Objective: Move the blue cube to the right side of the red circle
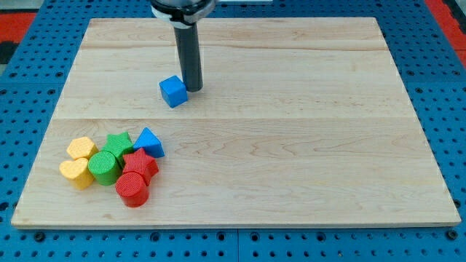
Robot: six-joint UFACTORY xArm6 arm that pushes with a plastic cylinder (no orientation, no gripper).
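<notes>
The blue cube lies on the wooden board, left of centre and toward the view's top. My tip stands right beside the cube, touching its right side. The red circle, a ribbed red cylinder, lies at the view's bottom left, at the lower end of a cluster of blocks. The cube is well above and a little right of the red circle.
The cluster at the bottom left holds a red star, a blue triangle, a green star, a green cylinder, a yellow hexagon and a yellow heart.
</notes>
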